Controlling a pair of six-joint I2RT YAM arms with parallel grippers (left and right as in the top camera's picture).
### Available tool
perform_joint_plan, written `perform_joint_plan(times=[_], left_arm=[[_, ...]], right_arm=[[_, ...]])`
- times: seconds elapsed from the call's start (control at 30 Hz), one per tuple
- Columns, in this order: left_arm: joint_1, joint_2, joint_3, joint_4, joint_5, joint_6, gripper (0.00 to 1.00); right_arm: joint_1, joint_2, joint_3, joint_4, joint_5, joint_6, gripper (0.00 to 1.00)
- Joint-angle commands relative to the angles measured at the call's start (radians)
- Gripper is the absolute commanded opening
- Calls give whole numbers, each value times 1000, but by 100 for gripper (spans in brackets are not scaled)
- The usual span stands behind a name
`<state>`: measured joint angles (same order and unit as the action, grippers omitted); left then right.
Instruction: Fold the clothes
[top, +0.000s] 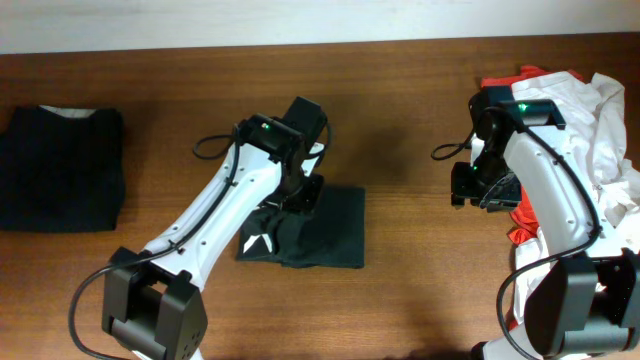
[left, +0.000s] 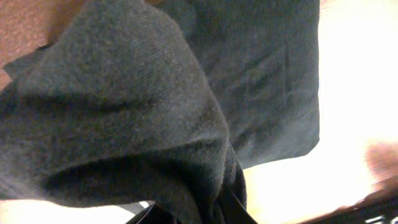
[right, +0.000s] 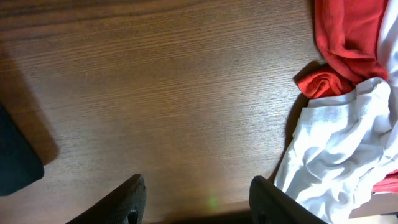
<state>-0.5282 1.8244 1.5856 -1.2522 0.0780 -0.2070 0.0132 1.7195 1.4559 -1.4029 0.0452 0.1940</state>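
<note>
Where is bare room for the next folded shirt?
Bare table between the folded black shirt and left arm, and between the half-folded black shirt and right gripper. Crowded: the right edge, under the red and white pile.

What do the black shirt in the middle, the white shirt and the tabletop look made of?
The black shirt: soft matte knit, likely cotton jersey; fine knit texture shows up close. The white shirt: thin matte cloth, crumpling in soft folds. The table: wood or wood-look laminate, brown grain lines, slight sheen.
</note>
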Motion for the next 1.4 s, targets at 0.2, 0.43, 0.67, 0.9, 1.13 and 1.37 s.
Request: perform_joint_plan(times=[0.2,0.43,0.67,0.9,1.13,1.37], left_arm=[[-2,16,11,19,98,-78,14],[-2,16,-14,31,99,-81,15],[-53,17,-34,166,289,-68,51],[50,-2,18,224,320,22,54],[308,-16,16,171,193,22,55],[352,54,13,193,161,124,55]], right_arm=[[-8,-2,7,-3,16,-6,57],[-8,-2,6,-4,16,-6,57],[-8,-2,6,-3,16,-6,57],[-7,-2,6,-3,-28,-60,59],[14,-2,6,50,-531,-333,59],[182,49,3,90,-601,-339,58]])
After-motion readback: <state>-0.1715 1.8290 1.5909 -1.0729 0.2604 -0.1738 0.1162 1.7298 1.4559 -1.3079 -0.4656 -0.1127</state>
